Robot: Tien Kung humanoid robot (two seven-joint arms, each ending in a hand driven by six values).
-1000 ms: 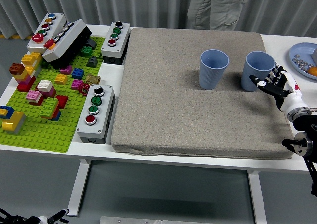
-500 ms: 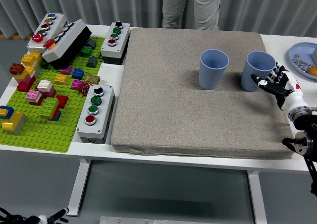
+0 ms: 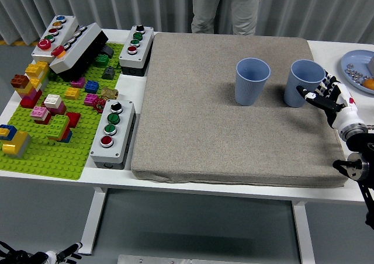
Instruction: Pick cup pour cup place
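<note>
Two light blue cups stand upright on the grey mat (image 3: 222,129): the left cup (image 3: 252,81) near the mat's middle right, the right cup (image 3: 304,83) close to the mat's right edge. My right hand (image 3: 325,96) comes in from the right edge, fingers spread and reaching along the right cup's lower right side, right against it or just short of it. It holds nothing. What is inside the cups does not show. My left hand shows at the bottom left edge of the view.
A person (image 3: 227,8) stands behind the table's far edge. A blue plate (image 3: 357,65) with small items sits at the far right. Button boxes (image 3: 113,129) and a green baseplate (image 3: 47,141) with several bricks fill the left side.
My right hand has barely moved. The person at the far side has shifted to the left.
</note>
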